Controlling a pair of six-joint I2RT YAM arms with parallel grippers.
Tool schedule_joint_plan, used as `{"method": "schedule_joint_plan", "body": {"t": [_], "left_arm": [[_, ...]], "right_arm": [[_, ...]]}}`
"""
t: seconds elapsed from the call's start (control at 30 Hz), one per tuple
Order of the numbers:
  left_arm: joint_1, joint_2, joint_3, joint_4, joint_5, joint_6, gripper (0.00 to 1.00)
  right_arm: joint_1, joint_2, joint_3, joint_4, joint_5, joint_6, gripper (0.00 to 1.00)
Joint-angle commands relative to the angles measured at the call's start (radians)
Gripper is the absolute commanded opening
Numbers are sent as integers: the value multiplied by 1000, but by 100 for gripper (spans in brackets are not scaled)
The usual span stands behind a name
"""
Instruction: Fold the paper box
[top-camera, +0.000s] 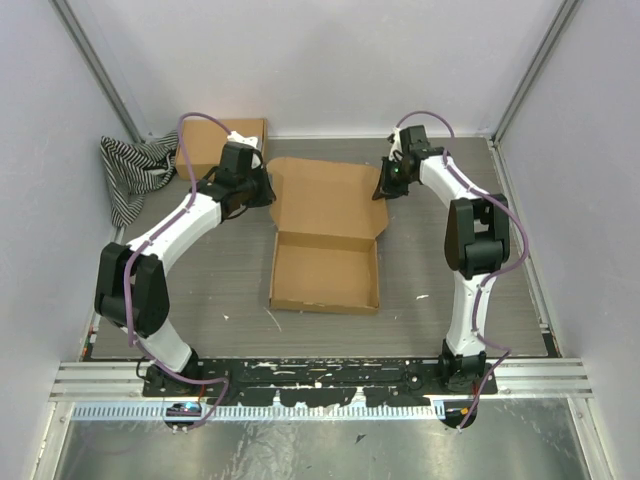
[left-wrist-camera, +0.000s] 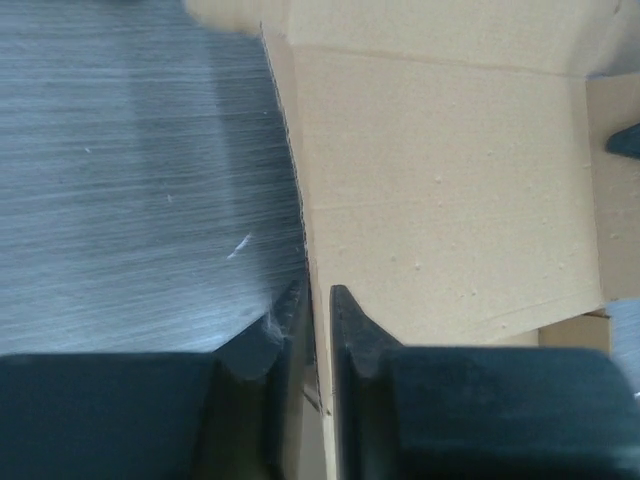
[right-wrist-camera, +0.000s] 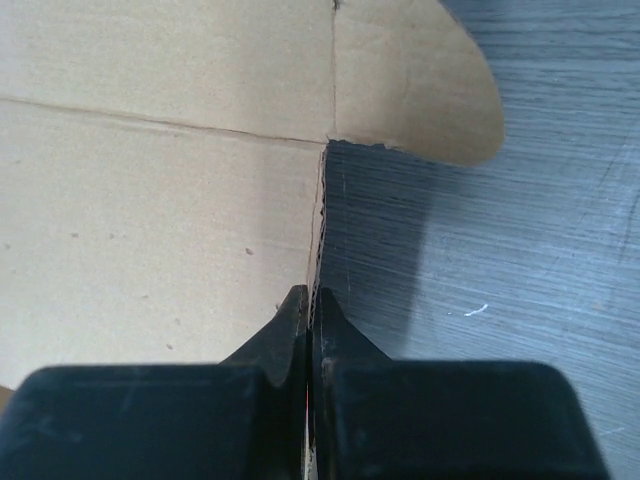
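Observation:
The paper box (top-camera: 325, 235) lies mid-table, its shallow tray toward me and its lid open flat behind. My left gripper (top-camera: 268, 188) is at the lid's left edge. In the left wrist view the gripper (left-wrist-camera: 318, 295) has its jaws nearly closed, with the thin edge of the cardboard (left-wrist-camera: 440, 190) between them. My right gripper (top-camera: 383, 185) is at the lid's right edge. In the right wrist view the gripper (right-wrist-camera: 310, 295) is pinched tight on the edge of the cardboard (right-wrist-camera: 160, 200), below a rounded flap (right-wrist-camera: 420, 90).
A second, fully formed brown box (top-camera: 225, 140) stands at the back left behind my left arm. A black-and-white striped cloth (top-camera: 135, 170) lies beside it against the left wall. White walls enclose the grey table (top-camera: 450, 300) on three sides.

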Motion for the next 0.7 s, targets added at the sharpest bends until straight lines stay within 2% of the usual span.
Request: {"method": "schedule_joint_plan", "body": {"t": [0.0, 0.13, 0.27, 0.4, 0.5, 0.67], "left_arm": [[0, -38, 23, -10, -75, 11, 36], [1, -28, 110, -130, -173, 25, 56], [5, 9, 235, -269, -230, 79, 66], [16, 62, 349, -366, -219, 113, 66], [18, 71, 389, -418, -151, 121, 63], [18, 10, 317, -401, -2, 111, 57]], "right_arm": [[58, -164, -71, 136, 146, -60, 1], [77, -289, -169, 237, 205, -66, 1], [93, -396, -277, 327, 217, -95, 1], [102, -535, -442, 464, 209, -115, 1], [102, -592, -491, 473, 222, -90, 1], [105, -674, -579, 528, 225, -60, 1]]}}
